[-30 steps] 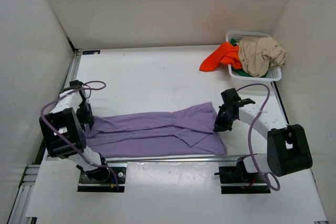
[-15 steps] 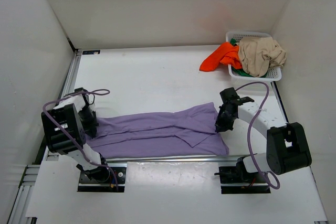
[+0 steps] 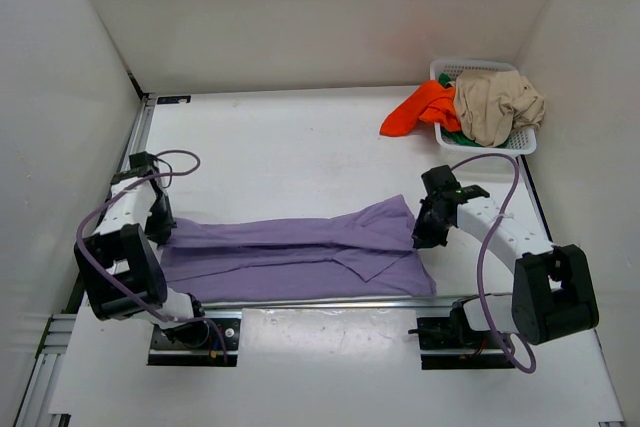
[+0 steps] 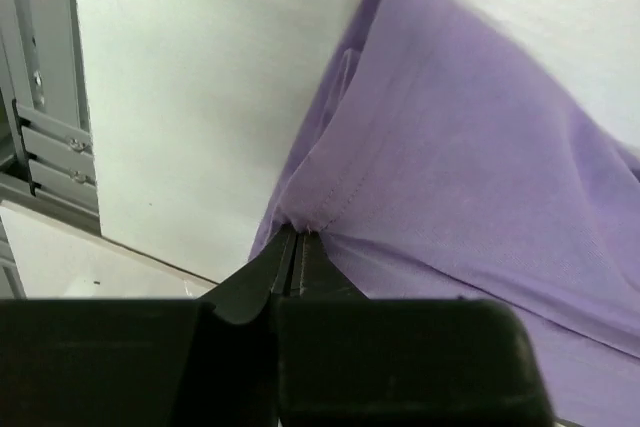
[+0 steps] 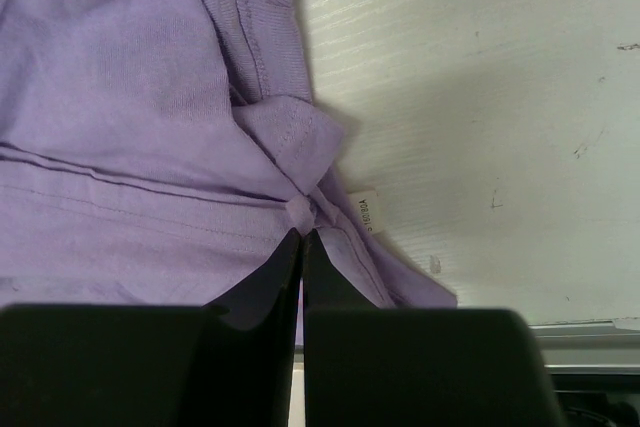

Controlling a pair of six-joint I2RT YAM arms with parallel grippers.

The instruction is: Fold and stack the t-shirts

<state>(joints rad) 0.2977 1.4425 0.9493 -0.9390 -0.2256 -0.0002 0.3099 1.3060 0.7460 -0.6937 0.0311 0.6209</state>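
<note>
A lavender purple t-shirt (image 3: pixel 300 252) lies stretched out flat along the near part of the table, folded lengthwise. My left gripper (image 3: pixel 160 230) is shut on its left end; in the left wrist view the fingertips pinch a hemmed fold of purple cloth (image 4: pixel 320 209). My right gripper (image 3: pixel 421 239) is shut on the shirt's right end, pinching a bunched bit of cloth (image 5: pixel 297 213) beside a small white label (image 5: pixel 365 213). An orange-red t-shirt (image 3: pixel 420 107), a beige t-shirt (image 3: pixel 495 105) and a bit of green cloth (image 3: pixel 452 134) sit at the basket.
A white mesh basket (image 3: pixel 528 139) stands at the back right corner, with the orange-red shirt hanging over its left rim onto the table. White walls close in the table on three sides. A metal rail (image 3: pixel 135 147) runs along the left edge.
My left gripper has closed on the purple shirt's left end and pulled it slightly left and back. The right gripper has kept its hold and shifted a little.
</note>
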